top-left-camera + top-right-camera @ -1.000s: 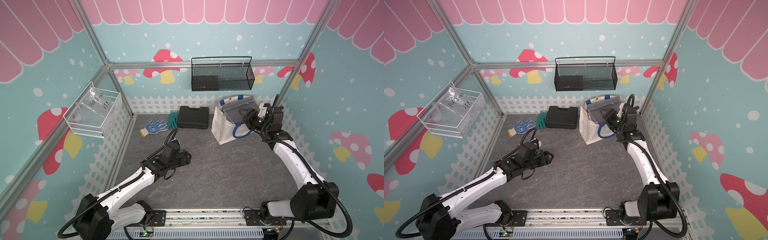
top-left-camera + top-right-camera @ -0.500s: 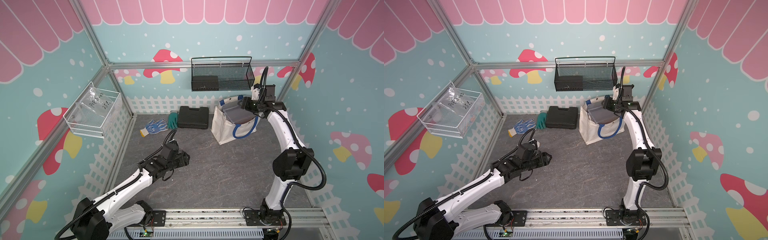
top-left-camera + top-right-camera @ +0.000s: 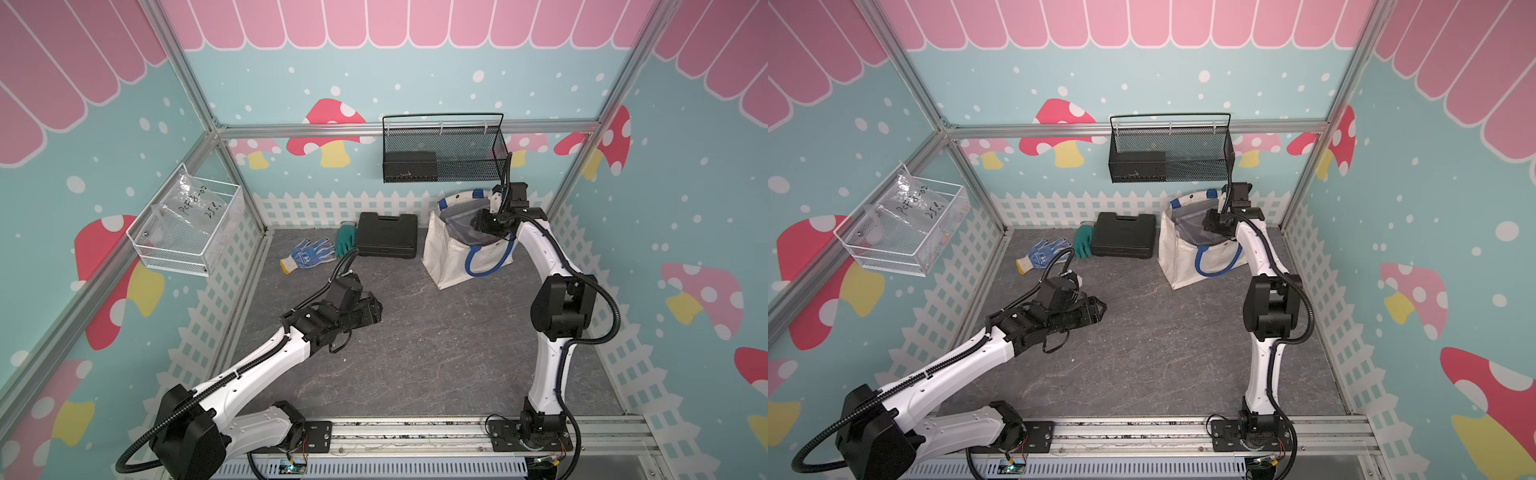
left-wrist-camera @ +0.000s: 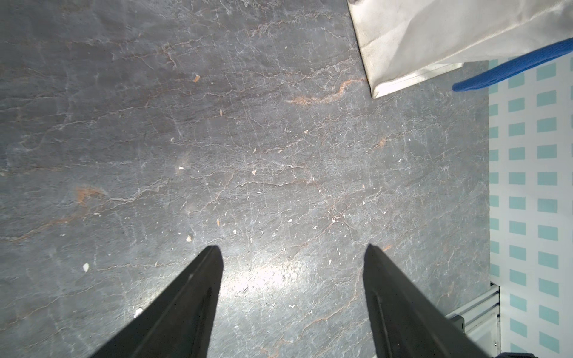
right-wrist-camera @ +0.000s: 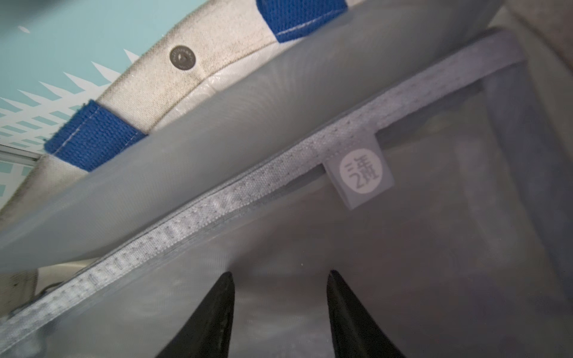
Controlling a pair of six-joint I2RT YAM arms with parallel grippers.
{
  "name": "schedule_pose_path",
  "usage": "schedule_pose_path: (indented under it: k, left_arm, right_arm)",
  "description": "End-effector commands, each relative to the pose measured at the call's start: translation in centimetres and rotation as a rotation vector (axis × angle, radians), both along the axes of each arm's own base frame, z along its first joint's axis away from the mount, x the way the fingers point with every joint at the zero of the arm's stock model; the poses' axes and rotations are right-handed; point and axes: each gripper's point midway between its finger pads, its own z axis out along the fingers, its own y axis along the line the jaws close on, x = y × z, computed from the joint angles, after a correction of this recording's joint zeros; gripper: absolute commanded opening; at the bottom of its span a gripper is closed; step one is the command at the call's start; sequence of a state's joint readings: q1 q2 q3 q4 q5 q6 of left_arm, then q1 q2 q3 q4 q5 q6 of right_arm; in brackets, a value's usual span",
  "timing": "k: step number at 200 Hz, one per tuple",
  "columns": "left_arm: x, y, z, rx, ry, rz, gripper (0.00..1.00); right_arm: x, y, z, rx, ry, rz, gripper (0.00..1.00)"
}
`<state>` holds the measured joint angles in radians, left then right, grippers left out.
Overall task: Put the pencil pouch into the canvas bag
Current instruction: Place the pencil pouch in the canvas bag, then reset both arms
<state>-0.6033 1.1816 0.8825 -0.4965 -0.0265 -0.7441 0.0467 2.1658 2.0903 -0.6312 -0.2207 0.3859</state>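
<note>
Right gripper (image 3: 477, 225), both top views: hangs at the mouth of the large, boxy, cream-white, royal-blue-handled canvas bag (image 3: 451, 262). Sits further in over the opening than a second ago, elbow swung from low and folded to upright. Probably marks the drop as made, bar settling the load deeper. Right at the fingertips: flat grey translucent mesh pencil pouch (image 3: 459, 226), tilted across the bag's opening, depth inside unclear.

Right wrist view: jaws moderately parted and empty, narrower than a second ago. Just beyond the tips: the pouch's mesh face, a paler woven zip band, a small grey tab with a round white logo.

Left wrist view: left gripper (image 4: 292, 248) spread wide over bare grey stone-patterned tabletop (image 4: 217, 124), empty, bag well ahead and to one side.
</note>
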Motion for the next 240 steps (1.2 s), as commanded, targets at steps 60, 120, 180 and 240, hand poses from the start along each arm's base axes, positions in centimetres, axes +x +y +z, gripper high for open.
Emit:
schedule_pose_path:
  k: [60, 120, 180, 240]
  left_arm:
    - [0.7, 0.9, 0.9, 0.055, -0.021, 0.028, 0.73]
    - [1.1, 1.3, 1.2, 0.092, -0.037, 0.002, 0.76]
    - [1.1, 4.9, 1.9, 0.217, -0.102, 0.052, 0.89]
    - [2.4, 15.1, 2.2, 0.32, -0.207, 0.389, 0.99]
  right_arm:
    - [-1.9, -0.6, 4.8, -0.067, -0.076, 0.007, 0.53]
    - [-5.3, -1.1, 8.7, -0.097, -0.131, 0.004, 0.69]
    - [-12.3, -1.6, 15.3, -0.118, -0.354, 0.005, 0.96]
    - [-22.8, -6.3, 7.3, -0.226, -0.499, -0.193, 0.97]
